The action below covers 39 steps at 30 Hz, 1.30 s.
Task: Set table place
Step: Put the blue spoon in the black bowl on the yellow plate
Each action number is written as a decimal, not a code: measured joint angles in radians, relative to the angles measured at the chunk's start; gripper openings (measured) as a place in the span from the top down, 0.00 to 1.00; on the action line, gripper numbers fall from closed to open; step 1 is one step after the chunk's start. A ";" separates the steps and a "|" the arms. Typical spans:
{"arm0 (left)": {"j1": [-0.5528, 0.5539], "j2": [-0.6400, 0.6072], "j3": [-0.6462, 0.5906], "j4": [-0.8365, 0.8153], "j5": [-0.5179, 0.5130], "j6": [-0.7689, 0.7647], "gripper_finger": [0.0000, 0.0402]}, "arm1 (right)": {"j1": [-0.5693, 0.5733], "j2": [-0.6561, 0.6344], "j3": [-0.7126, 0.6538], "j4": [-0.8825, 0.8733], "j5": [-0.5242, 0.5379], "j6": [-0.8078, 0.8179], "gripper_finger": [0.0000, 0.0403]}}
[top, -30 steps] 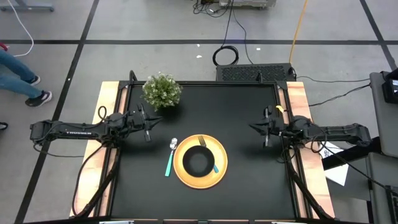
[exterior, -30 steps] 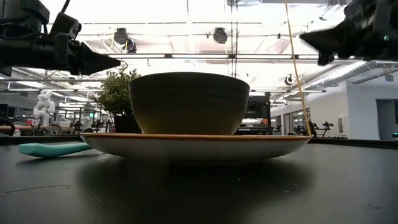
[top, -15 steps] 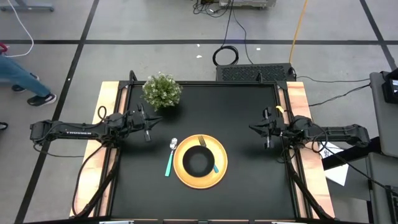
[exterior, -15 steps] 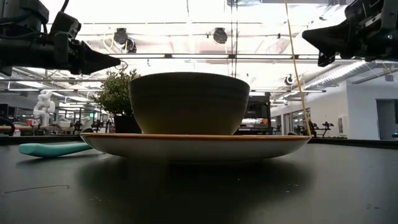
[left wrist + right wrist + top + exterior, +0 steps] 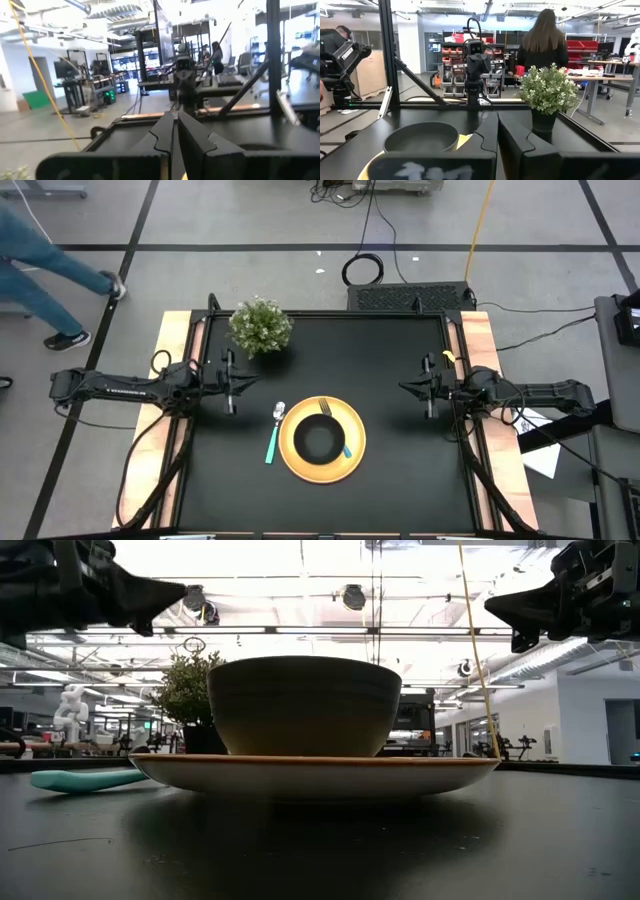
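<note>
With the yellow plate [image 5: 322, 441] at lower centre of the surface [image 5: 400, 470] carrying the black bowl [image 5: 320, 438] and fork [image 5: 335, 425], spoon [image 5: 273, 436] just left, left fingers [image 5: 244, 383] and right fingers [image 5: 405, 388], shut and empty, hover clear at mid-left and mid-right, suggesting the setting is not yet complete.

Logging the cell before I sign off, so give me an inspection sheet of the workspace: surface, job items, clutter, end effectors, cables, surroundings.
Surface: black table, wooden strips along both sides.
Job's things: black bowl sits on the yellow plate; fork lies on the plate by the bowl; spoon lies on the table just left of the plate.
Clutter: potted plant at the far left corner.
End effectors: left end effector shut, empty, above the table's left side; right end effector shut, empty, above the right side.
Cables: coiled black cable on the floor behind the table.
Surroundings: a person's legs on the floor at far left.
</note>
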 joint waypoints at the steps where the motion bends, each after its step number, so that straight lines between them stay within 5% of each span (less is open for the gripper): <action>1: -0.011 0.000 0.012 -0.012 -0.015 -0.018 0.92 | 0.000 0.000 0.000 0.000 0.000 0.000 1.00; 7: -0.072 0.000 0.120 -0.151 -0.039 -0.067 0.87 | 0.000 0.000 0.000 -0.015 0.000 0.000 1.00; 14: -0.122 0.000 0.214 -0.251 -0.092 -0.100 0.65 | 0.000 0.000 0.000 -0.031 0.001 0.007 1.00; 24: -0.198 0.000 0.355 -0.627 -0.200 -0.237 0.37 | 0.000 0.000 0.000 -0.059 0.001 0.023 1.00; 39: -0.438 0.078 0.391 -0.885 -0.357 -0.585 0.34 | 0.000 0.000 0.000 -0.068 0.001 0.042 1.00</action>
